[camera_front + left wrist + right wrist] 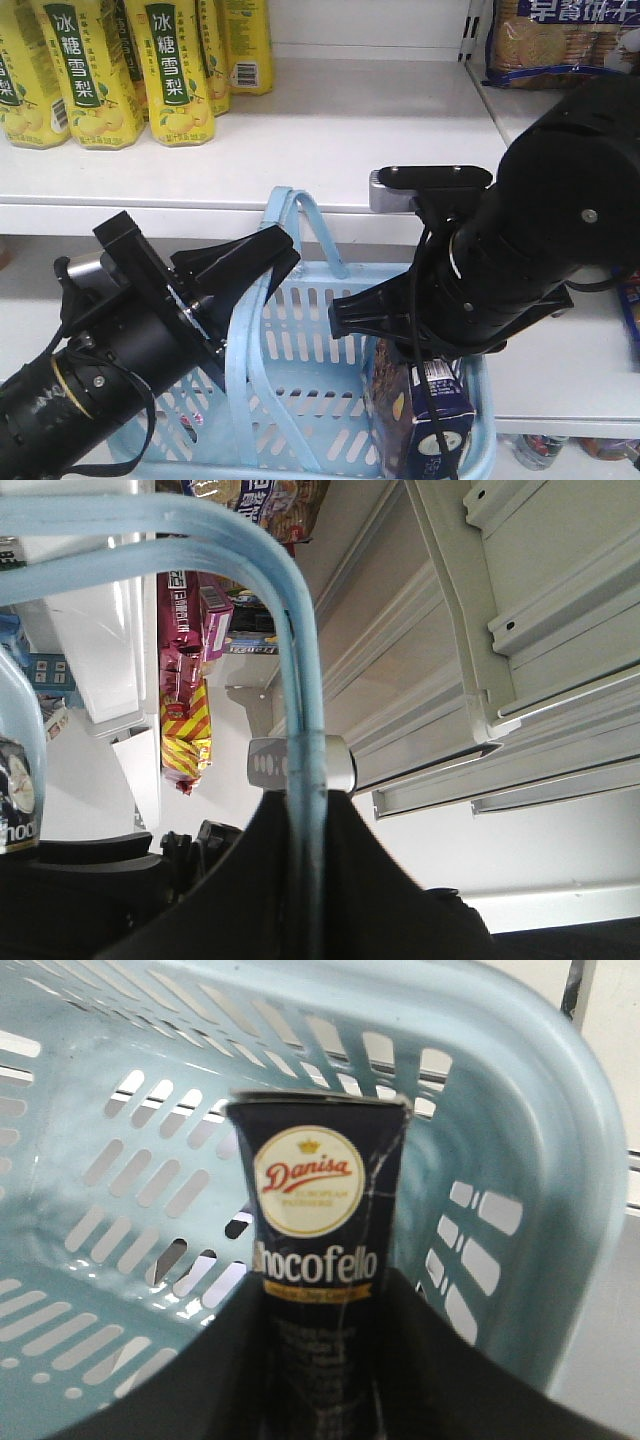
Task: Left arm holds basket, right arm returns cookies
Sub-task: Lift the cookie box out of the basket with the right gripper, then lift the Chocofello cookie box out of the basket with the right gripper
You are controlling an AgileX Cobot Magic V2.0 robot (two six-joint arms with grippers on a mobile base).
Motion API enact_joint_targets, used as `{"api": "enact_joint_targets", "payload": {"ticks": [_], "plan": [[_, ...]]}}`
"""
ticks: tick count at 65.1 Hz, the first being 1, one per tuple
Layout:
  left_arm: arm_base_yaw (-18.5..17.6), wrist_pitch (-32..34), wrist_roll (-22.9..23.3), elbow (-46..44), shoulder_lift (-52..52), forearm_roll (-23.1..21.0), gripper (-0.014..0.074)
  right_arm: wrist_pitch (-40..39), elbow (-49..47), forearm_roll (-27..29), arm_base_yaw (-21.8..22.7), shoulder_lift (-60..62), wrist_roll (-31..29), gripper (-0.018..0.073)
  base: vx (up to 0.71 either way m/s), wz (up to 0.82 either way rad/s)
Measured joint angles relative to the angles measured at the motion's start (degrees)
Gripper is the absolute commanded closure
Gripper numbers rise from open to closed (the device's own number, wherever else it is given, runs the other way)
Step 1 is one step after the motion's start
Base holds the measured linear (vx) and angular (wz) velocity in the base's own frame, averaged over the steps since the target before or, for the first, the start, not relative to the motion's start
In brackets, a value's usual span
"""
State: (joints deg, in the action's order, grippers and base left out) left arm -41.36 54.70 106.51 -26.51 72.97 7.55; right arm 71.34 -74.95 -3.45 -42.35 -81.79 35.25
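Lowest in the front frame, the left arm (pixel 110 370) has its jaws clamped on the hoop handles of the pale blue basket (pixel 300 330). At lower right, the right arm (pixel 520 250) has its jaws closed on the cookies (pixel 315 1260), a navy carton reading "Danisa" and "chocofello", standing inside the basket's right end. Farther, upper left, yellow bottles (pixel 100 65) labelled "冰糖雪梨" line the shelf (pixel 350 130).

My count from the remote station:
I see two arms, one basket (pixel 300 330) with two handles, one cookies carton (pixel 318 1260), and at least five yellow bottles (pixel 175 70) on the shelf, upper left of the frame.
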Motion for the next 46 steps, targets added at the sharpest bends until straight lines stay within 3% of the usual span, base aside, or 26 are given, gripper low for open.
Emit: {"api": "enact_joint_targets", "payload": {"ticks": [7, 46], "plan": [[0.00, 0.00, 0.00, 0.00, 0.00, -0.02, 0.0599, 0.00, 0.00, 0.00, 0.00, 0.00, -0.05, 0.0577, 0.00, 0.00], [0.00, 0.69, 0.00, 0.00, 0.00, -0.56, 0.0599, 0.00, 0.00, -0.79, 0.00, 3.80, -0.76, 0.0570, 0.00, 0.00]]}}
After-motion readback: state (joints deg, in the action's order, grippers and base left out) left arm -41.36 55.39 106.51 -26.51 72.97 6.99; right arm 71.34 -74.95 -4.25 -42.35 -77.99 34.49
